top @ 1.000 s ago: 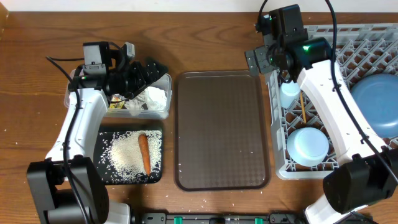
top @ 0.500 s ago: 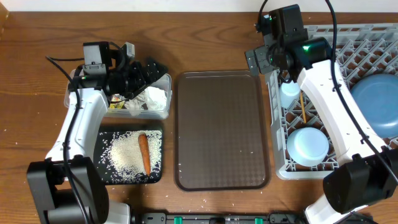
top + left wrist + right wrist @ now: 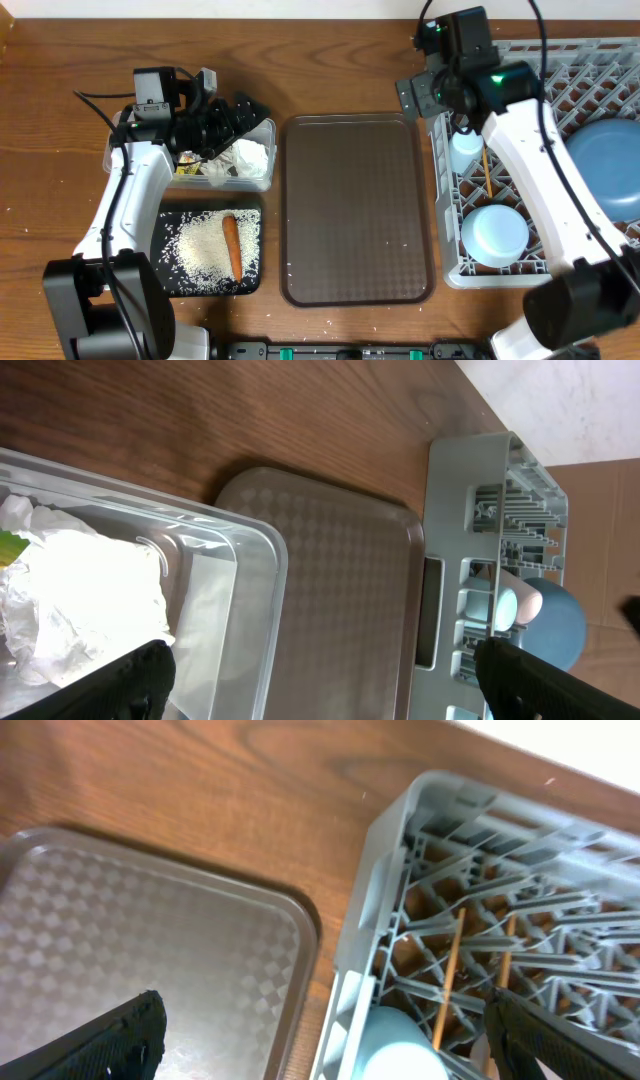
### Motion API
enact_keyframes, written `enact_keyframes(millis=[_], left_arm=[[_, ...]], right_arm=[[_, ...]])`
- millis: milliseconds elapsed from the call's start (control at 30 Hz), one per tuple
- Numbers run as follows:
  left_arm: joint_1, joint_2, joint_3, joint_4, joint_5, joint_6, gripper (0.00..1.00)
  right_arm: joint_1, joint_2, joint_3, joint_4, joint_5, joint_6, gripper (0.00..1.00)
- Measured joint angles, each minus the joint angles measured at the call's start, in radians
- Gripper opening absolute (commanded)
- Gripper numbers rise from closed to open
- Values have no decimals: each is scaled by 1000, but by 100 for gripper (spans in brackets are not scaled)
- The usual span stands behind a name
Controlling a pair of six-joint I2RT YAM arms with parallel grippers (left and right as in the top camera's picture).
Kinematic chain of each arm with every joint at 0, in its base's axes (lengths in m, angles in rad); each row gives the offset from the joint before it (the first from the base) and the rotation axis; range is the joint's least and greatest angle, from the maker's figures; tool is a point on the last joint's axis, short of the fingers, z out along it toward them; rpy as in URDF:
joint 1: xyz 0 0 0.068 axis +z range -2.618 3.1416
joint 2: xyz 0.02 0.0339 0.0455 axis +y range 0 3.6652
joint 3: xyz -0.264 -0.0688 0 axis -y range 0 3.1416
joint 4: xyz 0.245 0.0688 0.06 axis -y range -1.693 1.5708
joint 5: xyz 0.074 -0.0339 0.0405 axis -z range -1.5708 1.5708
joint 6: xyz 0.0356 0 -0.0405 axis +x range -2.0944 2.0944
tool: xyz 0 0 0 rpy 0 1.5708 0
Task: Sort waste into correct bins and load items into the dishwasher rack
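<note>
Finding: the only change over the last second is a slight shift of the right arm's wrist away from the brown serving tray (image 3: 350,200), above the near edge of the dishwasher rack (image 3: 445,270). The left arm has not moved, and no object has changed place. The serving tray carries only a few stray grains, so in my judgement the sorting and loading are essentially complete and the arm is clearing off.

Jaws: the left gripper (image 3: 335,685) stands spread wide over the clear tub (image 3: 272,140), left of the serving tray, with nothing between its fingers. The right gripper (image 3: 330,1045) is likewise wide and empty, over the tray's right edge where it meets the rack.

Count, waste, all left of the serving tray:
- one crumpled tissue (image 3: 245,155), in the clear tub;
- one wrapper (image 3: 193,163), in the same tub, mostly hidden;
- one carrot (image 3: 232,247), in the black tray (image 3: 165,280);
- rice (image 3: 200,250), one loose patch around the carrot; not countable.

Count, items, all in the rack right of the serving tray:
- one dark-blue plate (image 3: 605,165);
- one bowl (image 3: 495,232);
- one light-blue cup (image 3: 465,150);
- one pale pink cup (image 3: 522,603), seen only from the left wrist;
- two chopsticks (image 3: 447,980).

Bins: two. Rack: one.
</note>
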Motion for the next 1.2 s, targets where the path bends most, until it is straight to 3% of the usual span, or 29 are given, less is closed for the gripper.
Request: enact_keyframes(millis=[833,967,1200], left_arm=[[0,0,0,0,0,0,98],[0,0,0,0,0,0,98],[0,0,0,1,0,0,98]], right_arm=[[17,-603,-9,-47,13,-4,99],[15,-777,-117,-6,0,-4,99],[-55,-1169,-567,212,-35,5,99]])
